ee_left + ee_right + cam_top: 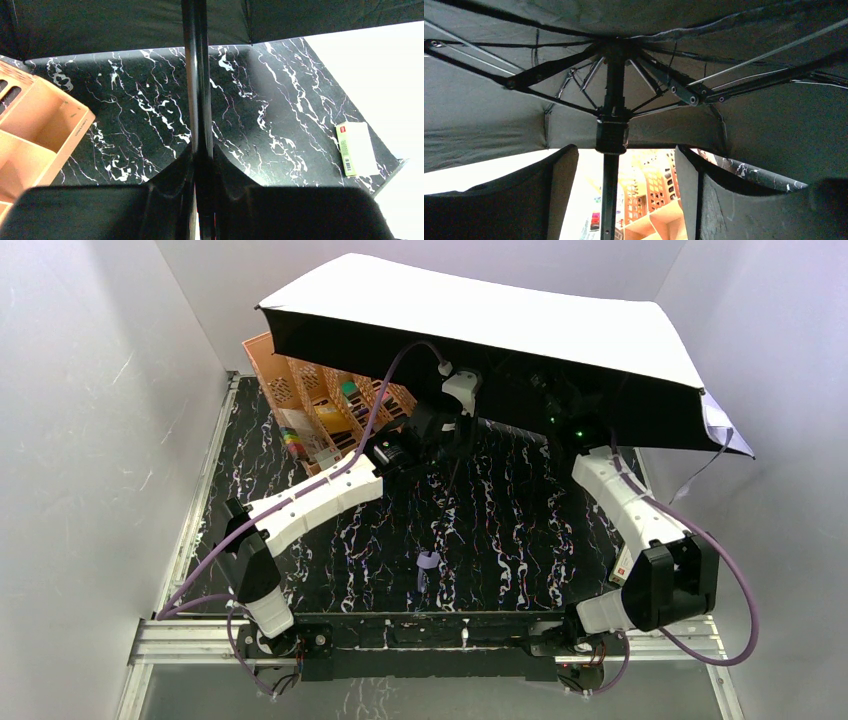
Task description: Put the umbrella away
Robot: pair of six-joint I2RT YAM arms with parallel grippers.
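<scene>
The shaft (197, 90) is clamped by the left pincer (201, 155); the right pincer (624, 152) is spread. The umbrella (480, 315) could be wrenched loose if jerked.

Plain white walls (90, 440) enclose a black tabletop (520, 540) veined with white — marble-patterned, evenly lit — with a silver metal rail (180, 645) along its near edge.

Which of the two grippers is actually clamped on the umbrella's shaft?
The left gripper: it is shut tight on the dark shaft. The right gripper stands open under the canopy, straddling the shaft without touching it.
</scene>
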